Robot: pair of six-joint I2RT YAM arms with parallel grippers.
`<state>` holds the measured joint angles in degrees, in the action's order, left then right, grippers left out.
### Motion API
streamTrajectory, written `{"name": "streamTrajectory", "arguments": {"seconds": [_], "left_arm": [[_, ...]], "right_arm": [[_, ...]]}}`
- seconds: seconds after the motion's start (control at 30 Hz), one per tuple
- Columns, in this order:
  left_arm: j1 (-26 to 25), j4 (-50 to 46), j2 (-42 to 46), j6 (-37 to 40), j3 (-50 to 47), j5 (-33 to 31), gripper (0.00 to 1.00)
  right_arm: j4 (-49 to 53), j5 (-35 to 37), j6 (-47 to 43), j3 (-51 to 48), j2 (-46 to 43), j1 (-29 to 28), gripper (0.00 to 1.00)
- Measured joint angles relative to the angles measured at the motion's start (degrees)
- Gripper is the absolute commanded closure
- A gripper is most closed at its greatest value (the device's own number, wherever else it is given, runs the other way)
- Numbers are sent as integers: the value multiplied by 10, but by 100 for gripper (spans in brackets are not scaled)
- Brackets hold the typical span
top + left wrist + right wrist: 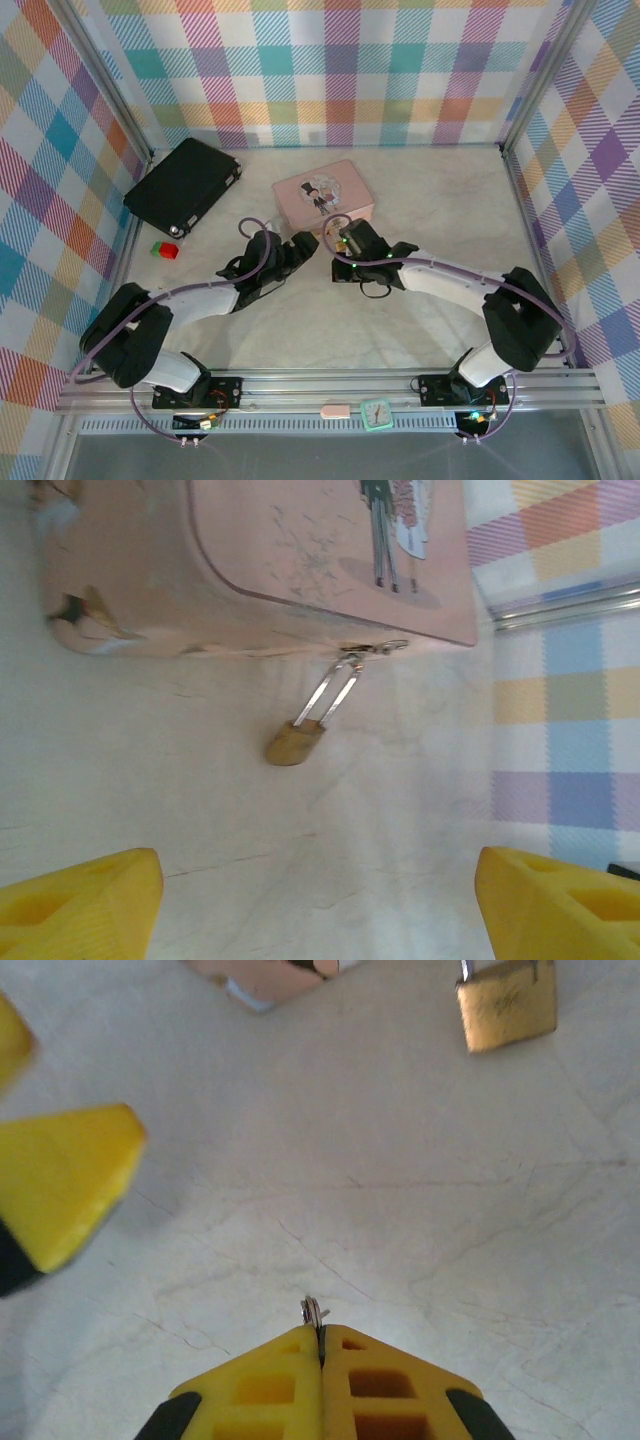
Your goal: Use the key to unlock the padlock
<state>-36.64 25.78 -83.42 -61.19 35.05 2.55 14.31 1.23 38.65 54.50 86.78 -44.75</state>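
The padlock lies on the pale table, its shackle hooked to the front edge of the pink tin. Near it, the right gripper is pinched tight on a silver sliver, probably the key. The left gripper faces the padlock, fingers wide apart.

table bare before padlock | pink tin — walls it behind
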Motion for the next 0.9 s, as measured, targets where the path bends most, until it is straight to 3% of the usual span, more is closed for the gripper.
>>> {"name": "streamTrajectory", "arguments": {"seconds": [0.17, 0.47, 0.9], "left_arm": [[-8, 111, -64, -78, 0, 19, 17], [-16, 339, -236, -297, 10, 51, 17], [-30, 430, -264, -411, 23, 60, 19]], "right_arm": [[-51, -20, 13, -23, -16, 23, 100], [-106, -25, 7, -29, -19, 32, 100], [-153, -33, -10, -29, 2, 32, 100]]}}
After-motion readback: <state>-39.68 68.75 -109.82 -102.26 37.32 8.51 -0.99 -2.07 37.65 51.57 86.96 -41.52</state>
